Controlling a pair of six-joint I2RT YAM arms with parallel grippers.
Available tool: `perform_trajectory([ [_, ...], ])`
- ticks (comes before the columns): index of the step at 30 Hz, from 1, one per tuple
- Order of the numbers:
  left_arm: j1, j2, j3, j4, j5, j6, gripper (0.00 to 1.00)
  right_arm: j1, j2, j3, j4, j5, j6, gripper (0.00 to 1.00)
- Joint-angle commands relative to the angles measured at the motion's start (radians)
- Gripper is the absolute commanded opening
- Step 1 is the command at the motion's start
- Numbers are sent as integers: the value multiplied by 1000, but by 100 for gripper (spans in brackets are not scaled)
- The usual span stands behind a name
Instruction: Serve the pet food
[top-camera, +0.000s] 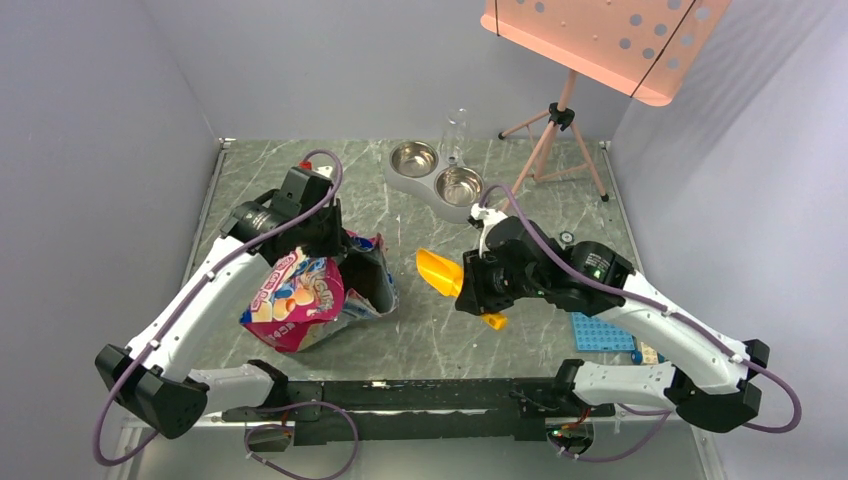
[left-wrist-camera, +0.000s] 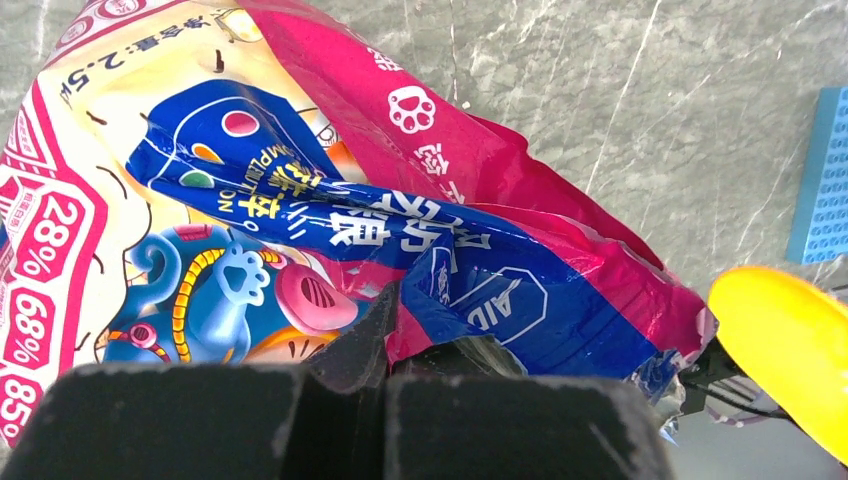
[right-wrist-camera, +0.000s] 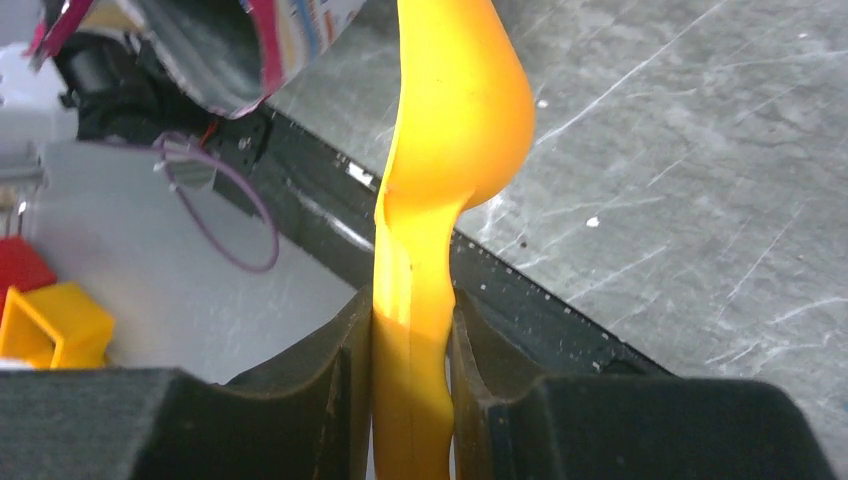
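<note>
The pet food kibble is hidden; none shows in any view. The pink, red and blue printed bag (top-camera: 300, 300) lies on the table at the left with its mouth (top-camera: 368, 272) open toward the right. My left gripper (top-camera: 322, 232) is shut on the bag's top edge (left-wrist-camera: 385, 330). My right gripper (top-camera: 474, 290) is shut on the handle of the yellow scoop (top-camera: 441, 272) and holds it above the table just right of the bag's mouth. The scoop (right-wrist-camera: 440, 160) shows edge-on in the right wrist view, and its bowl (left-wrist-camera: 790, 350) shows in the left wrist view.
A grey double pet feeder (top-camera: 437, 178) with two steel bowls and a clear water bottle (top-camera: 455, 135) stands at the back centre. A tripod (top-camera: 556, 130) with a pink perforated board stands back right. A blue baseplate (top-camera: 603, 335) lies under the right arm.
</note>
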Motion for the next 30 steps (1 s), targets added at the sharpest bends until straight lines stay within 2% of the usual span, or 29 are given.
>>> perform_trajectory([
  [1, 8, 30, 36, 115, 1, 71, 0, 13, 42, 107, -65, -169, -81, 0],
  [7, -20, 13, 42, 132, 48, 54, 0, 18, 173, 219, 59, -317, -120, 0],
  [10, -24, -12, 56, 131, 16, 53, 0, 9, 212, 221, 103, -366, -155, 0],
  [22, -25, -51, 139, 97, -153, 39, 0, 35, 222, 385, 115, -358, -162, 0],
  [27, -24, -32, 176, 83, -153, 43, 0, 36, 247, 373, 112, -381, -143, 0],
  [30, -24, -47, 179, 91, -140, 45, 0, 28, 284, 363, 101, -324, -116, 0],
])
